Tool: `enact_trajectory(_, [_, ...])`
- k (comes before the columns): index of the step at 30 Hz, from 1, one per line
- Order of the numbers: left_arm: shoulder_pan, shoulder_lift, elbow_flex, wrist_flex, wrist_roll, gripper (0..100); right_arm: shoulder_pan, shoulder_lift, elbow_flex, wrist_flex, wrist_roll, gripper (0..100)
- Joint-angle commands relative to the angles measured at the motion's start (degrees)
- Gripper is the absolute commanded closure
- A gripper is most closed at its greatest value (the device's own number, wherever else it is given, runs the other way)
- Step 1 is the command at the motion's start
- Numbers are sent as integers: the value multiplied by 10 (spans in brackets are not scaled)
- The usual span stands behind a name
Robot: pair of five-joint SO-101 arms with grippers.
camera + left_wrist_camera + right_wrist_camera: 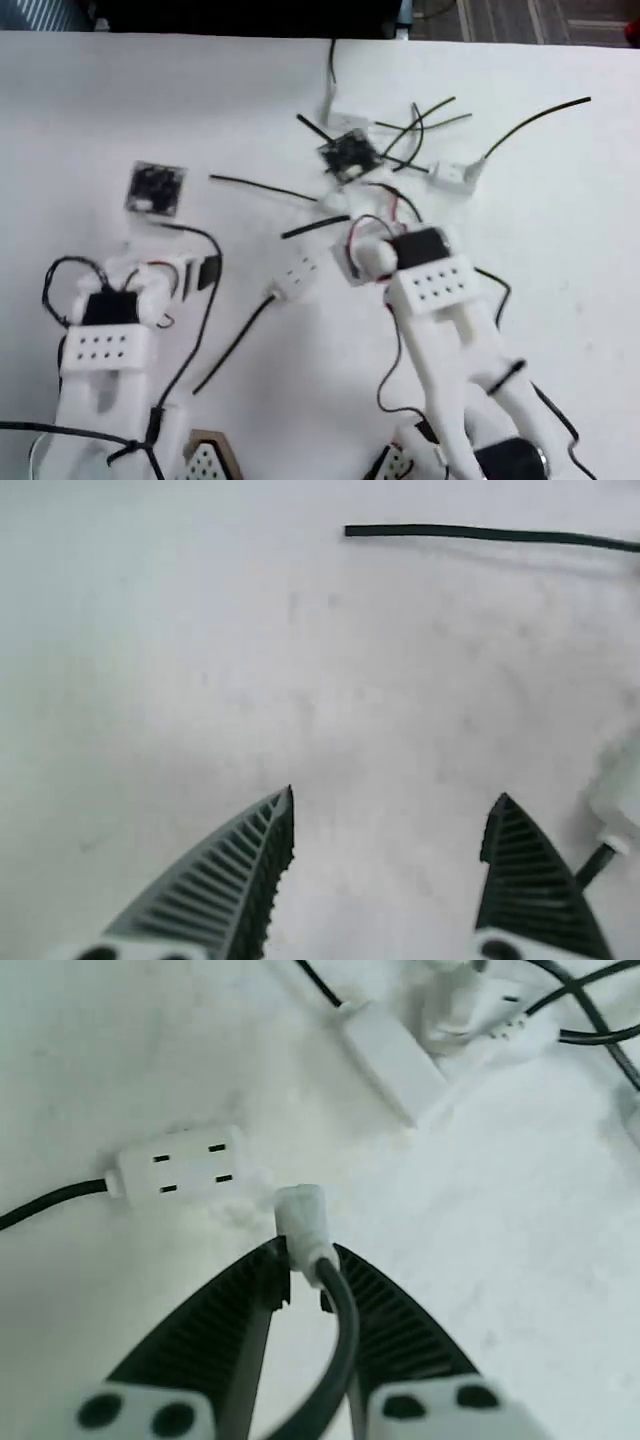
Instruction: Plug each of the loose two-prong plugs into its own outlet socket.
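White counter [100, 100] all around, with loose black cords [260, 187] lying here and there. The right gripper [307, 1260] is clamped on a white plug [300, 1218], and the plug's cord loops back between the fingers. The plug hangs just beside the white outlet block [180, 1165], not touching it. I think this is the lining-up step. Next the plug must turn so its prongs (I can't see them from here) face the slots, then push straight in. Both sockets on that block hold nothing yet. The left gripper [392, 805] has its fingers wide apart over bare counter, holding nothing.
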Motion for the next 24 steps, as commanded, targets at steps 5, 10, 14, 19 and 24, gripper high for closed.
enact_trajectory(5, [-56, -21, 44, -103, 12, 706, -86, 52, -35, 0, 59, 981])
enact_trajectory(10, [-56, -21, 46, -102, 11, 707, -94, 107, -35, -58, 69, 981])
enact_trajectory(14, [-56, -20, 47, -102, 11, 707, -94, 132, -35, -88, 78, 981])
enact_trajectory(19, [-56, -20, 47, -101, 11, 707, -93, 134, -35, -101, 78, 981])
enact_trajectory(24, [-56, -23, 55, -101, 9, 707, -74, 138, -35, -121, 78, 981])
